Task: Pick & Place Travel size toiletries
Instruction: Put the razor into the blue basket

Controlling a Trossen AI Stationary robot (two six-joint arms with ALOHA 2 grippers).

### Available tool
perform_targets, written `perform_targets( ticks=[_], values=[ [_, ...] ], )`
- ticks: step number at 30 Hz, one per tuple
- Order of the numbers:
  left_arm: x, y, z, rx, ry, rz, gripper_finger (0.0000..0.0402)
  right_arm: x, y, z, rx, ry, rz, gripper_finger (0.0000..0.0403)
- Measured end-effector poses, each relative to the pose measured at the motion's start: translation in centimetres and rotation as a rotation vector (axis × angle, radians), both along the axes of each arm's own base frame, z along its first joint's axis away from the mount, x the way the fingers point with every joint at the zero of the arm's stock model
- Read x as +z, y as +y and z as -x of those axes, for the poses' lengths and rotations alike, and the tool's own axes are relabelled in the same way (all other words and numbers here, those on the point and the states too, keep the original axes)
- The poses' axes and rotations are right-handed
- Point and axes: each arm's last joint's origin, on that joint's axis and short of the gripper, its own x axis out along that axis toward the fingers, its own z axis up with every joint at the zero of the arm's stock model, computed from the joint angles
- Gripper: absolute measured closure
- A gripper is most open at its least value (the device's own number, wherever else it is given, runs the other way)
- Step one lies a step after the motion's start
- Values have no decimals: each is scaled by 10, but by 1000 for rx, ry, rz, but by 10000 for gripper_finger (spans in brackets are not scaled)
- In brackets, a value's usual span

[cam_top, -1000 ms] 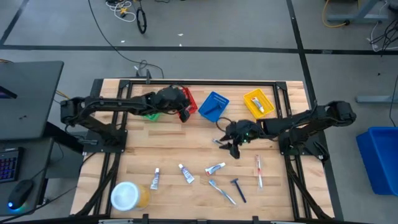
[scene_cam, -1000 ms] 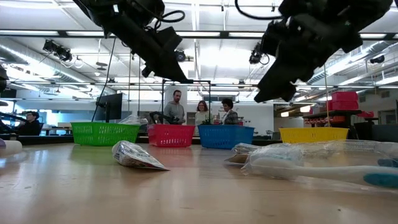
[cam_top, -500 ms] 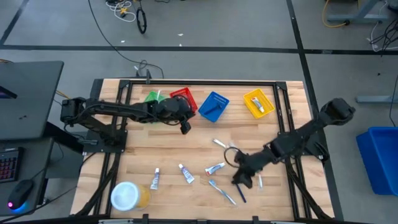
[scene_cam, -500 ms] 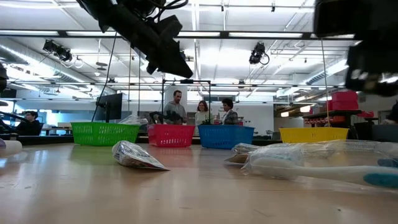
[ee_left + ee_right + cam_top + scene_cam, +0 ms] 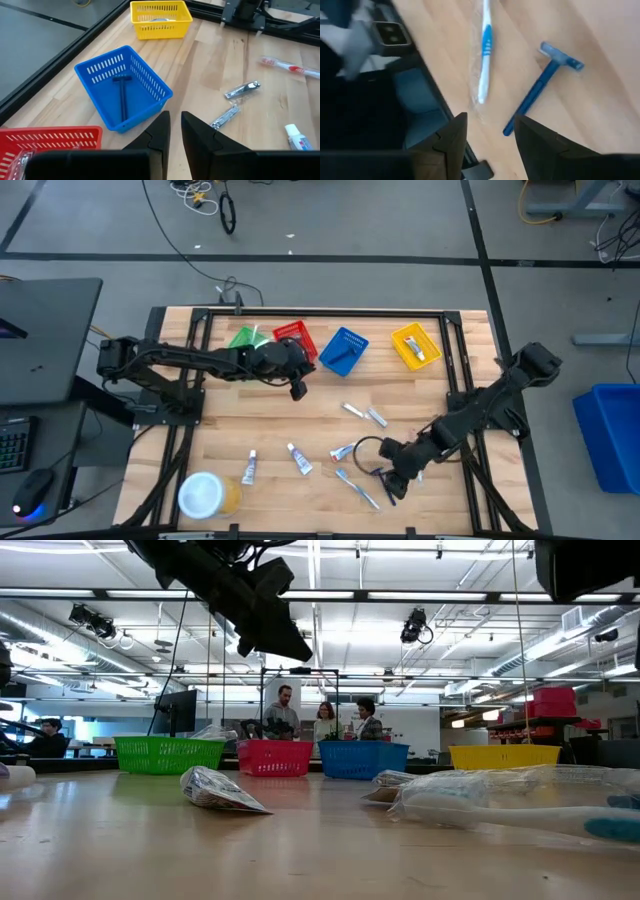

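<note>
The toiletries lie on the table's near half: three small white tubes, a blue-and-white toothbrush and a blue razor. A red-and-white toothbrush lies partly under the right arm. My right gripper hovers open just above the razor and the blue toothbrush, near the near edge, touching nothing. My left gripper hangs in the air in front of the red basket, its fingers almost together and empty. Another dark razor lies in the blue basket.
Green, red, blue and yellow baskets line the far side. Two metal nail clippers lie mid-table. A white-lidded yellow jar stands at the near left corner. People stand in the room beyond the table.
My right gripper has swung from the table's middle toward the near edge and come over the razor and the blue toothbrush. The nail clippers it stood over now show. My left gripper has drawn back from above the red basket toward the near side.
</note>
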Motion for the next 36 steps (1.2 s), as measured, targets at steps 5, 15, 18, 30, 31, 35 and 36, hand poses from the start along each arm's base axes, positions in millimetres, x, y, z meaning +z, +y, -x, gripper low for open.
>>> perform_targets(
  ticks=[5,15,18,30,31,35,36],
  values=[
    [0,-1,0,-2,-1,3,350,-17,11,-14,-10,96,46,236],
    [0,-1,0,2,5,-3,350,-44,14,-21,-33,140,156,238],
    [-2,-1,-1,4,8,1,350,-52,14,-21,-29,159,192,238],
    [-3,-1,-1,1,13,10,350,-63,11,-20,141,152,321,297],
    [-3,-1,-1,1,13,10,350,-63,11,-19,154,151,329,307],
    [-3,-1,-1,-3,18,-3,350,-63,8,-20,179,150,339,346],
    [-3,-1,-1,2,19,-7,350,-62,6,-21,182,151,333,352]
  ],
)
